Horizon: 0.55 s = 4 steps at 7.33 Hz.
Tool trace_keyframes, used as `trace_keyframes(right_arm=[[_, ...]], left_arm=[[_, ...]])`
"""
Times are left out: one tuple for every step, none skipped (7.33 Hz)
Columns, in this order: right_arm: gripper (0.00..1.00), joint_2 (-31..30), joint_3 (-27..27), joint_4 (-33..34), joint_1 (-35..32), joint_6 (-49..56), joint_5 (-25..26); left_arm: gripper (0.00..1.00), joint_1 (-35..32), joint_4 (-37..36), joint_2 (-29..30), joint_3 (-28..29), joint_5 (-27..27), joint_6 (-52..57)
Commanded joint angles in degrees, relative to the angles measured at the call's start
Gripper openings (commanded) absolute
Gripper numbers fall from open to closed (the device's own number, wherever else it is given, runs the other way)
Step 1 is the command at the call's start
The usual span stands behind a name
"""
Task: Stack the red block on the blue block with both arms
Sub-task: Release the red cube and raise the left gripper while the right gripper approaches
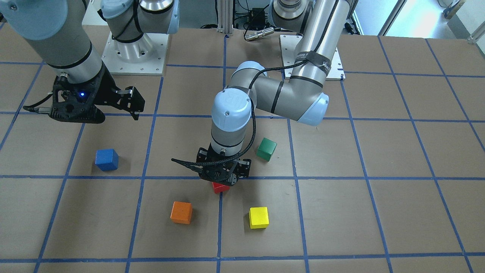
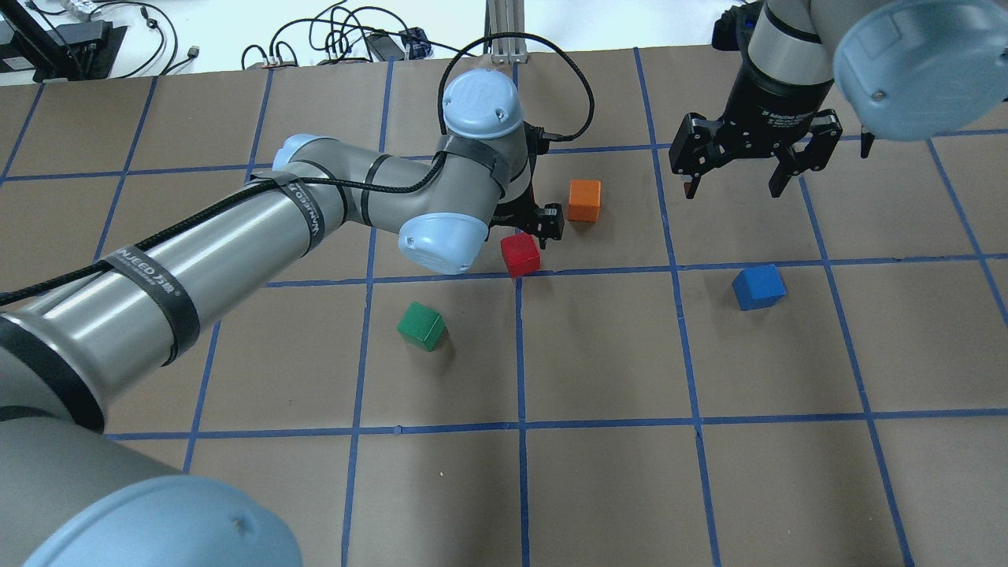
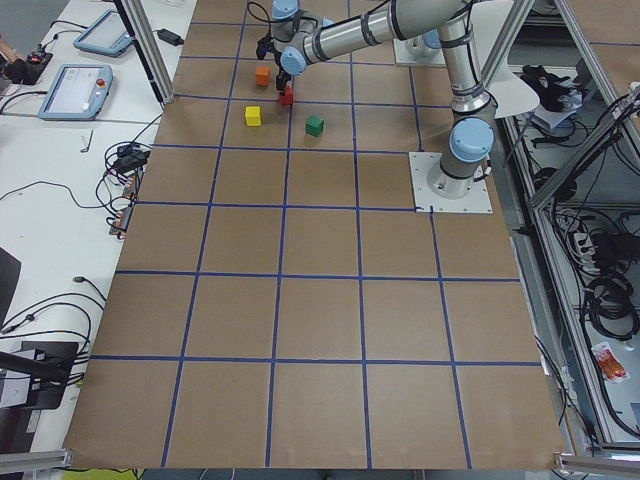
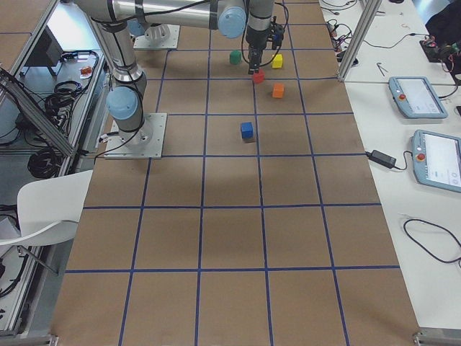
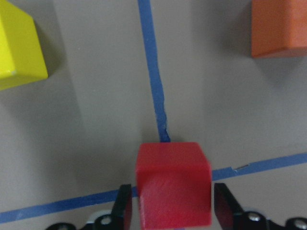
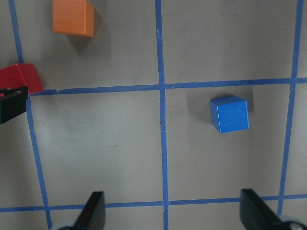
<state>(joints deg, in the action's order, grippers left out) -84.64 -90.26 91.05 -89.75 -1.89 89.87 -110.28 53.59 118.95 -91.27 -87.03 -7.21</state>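
The red block (image 1: 219, 188) sits on a crossing of blue tape lines, also seen in the overhead view (image 2: 520, 253). My left gripper (image 1: 221, 182) points straight down over it. In the left wrist view the red block (image 5: 172, 182) fills the space between the two fingers (image 5: 123, 208), which stand close against its sides. The blue block (image 2: 758, 287) lies alone on the table, also seen in the front view (image 1: 107, 159). My right gripper (image 2: 734, 189) hangs open and empty above the table, beyond the blue block (image 6: 229, 113).
An orange block (image 2: 584, 200) lies just beyond the left gripper. A yellow block (image 1: 258, 217) lies near it on the other side. A green block (image 2: 422, 326) lies under the left forearm's side. The table is brown paper with a blue tape grid.
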Motion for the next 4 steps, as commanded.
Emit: trace_keyframes(right_arm=[[1.00, 0.1, 0.1, 0.0, -0.2, 0.2, 0.5], [1.00, 0.3, 0.4, 0.8, -0.7, 0.1, 0.2], [1.00, 1.8, 0.5, 1.0, -1.2, 0.5, 0.0], [1.00, 4.9, 0.8, 4.3, -2.0, 0.5, -0.2]], left_arm=[[1.00, 5.3, 6.7, -5.6, 3.4, 3.2, 1.6], [1.00, 8.5, 15.9, -8.7, 7.7, 3.4, 2.5], [1.00, 12.0, 25.9, -11.1, 12.2, 2.8, 7.0], [1.00, 14.5, 33.2, -13.4, 14.8, 2.0, 9.6]])
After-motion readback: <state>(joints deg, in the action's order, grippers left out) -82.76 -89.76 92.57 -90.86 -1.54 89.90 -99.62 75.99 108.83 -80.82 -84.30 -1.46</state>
